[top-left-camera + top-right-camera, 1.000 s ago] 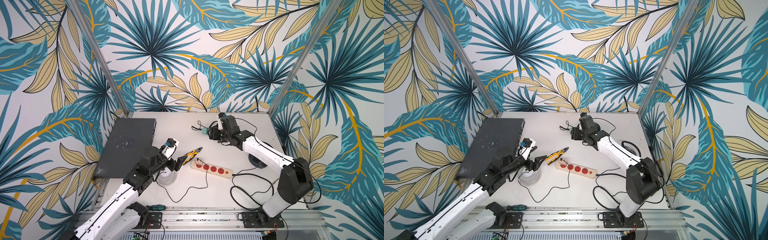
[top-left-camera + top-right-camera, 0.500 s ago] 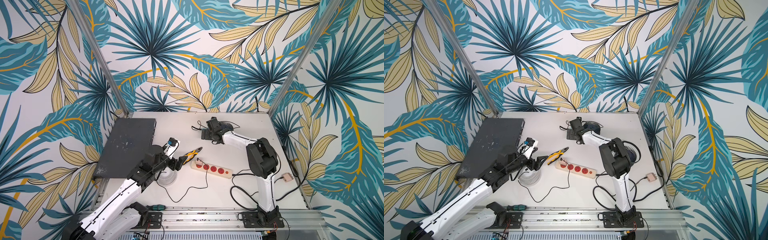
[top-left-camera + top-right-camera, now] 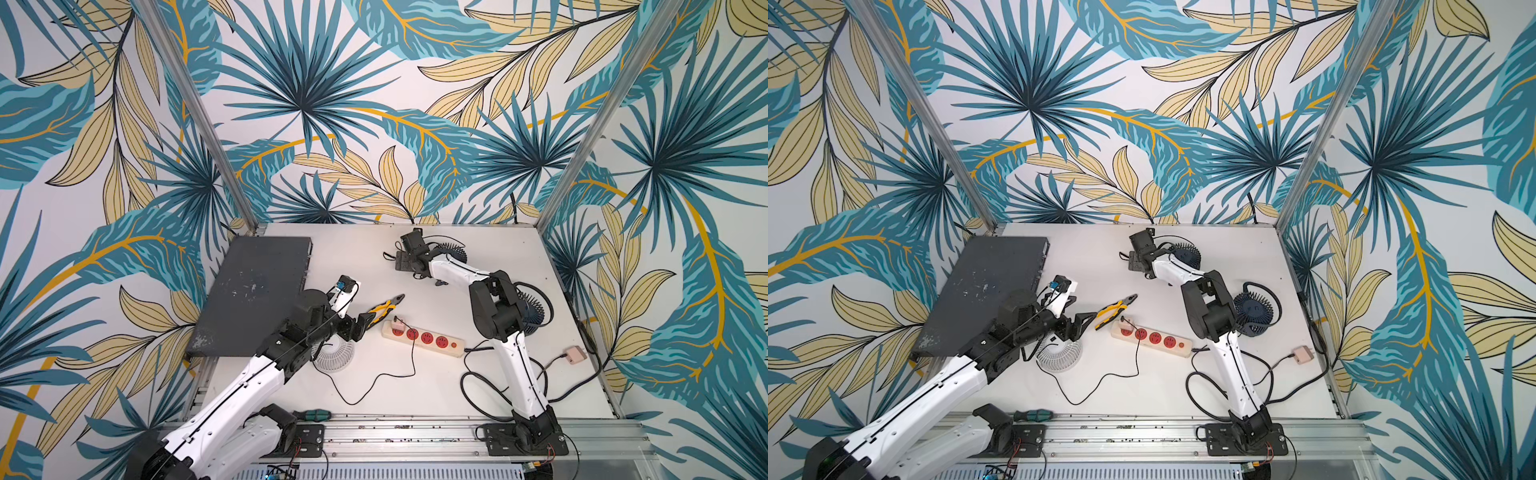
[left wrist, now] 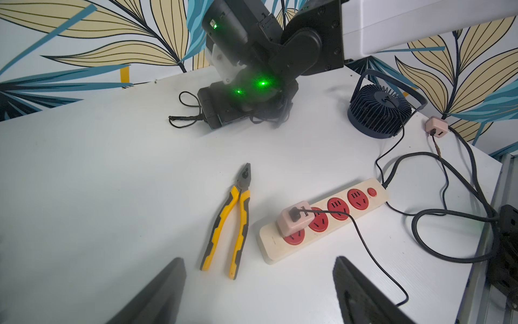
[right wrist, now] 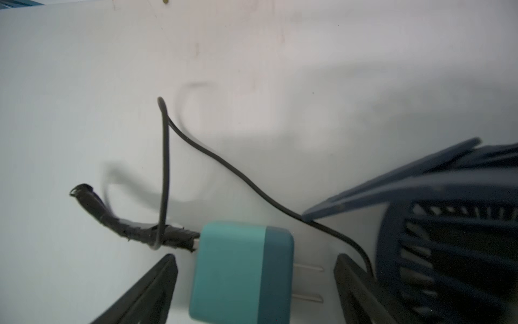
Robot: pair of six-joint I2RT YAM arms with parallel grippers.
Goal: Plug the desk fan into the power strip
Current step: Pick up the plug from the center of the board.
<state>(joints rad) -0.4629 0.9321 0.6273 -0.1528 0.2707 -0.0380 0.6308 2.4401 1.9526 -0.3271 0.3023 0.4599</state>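
Where frame ends, blue fan (image 5: pixel 448 252) cropped, blurred

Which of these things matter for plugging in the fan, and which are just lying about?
Job: power strip; teal plug; dark blue fan at the back; right claw, open around the plug.
Lying about: pliers; screwdriver; dark grey board; loose pink adapter; white fan; second dark blue fan.

Cream power strip (image 4: pixel 271 250) lies flat, pink adapter (image 4: pixel 291 223) in end socket.

White-shelled arms (image 3: pixel 257 382) with bulky black joints (image 3: pixel 498 307), green indicator lights (image 4: pixel 262 83) and matte black fingers (image 4: pixel 157 297).
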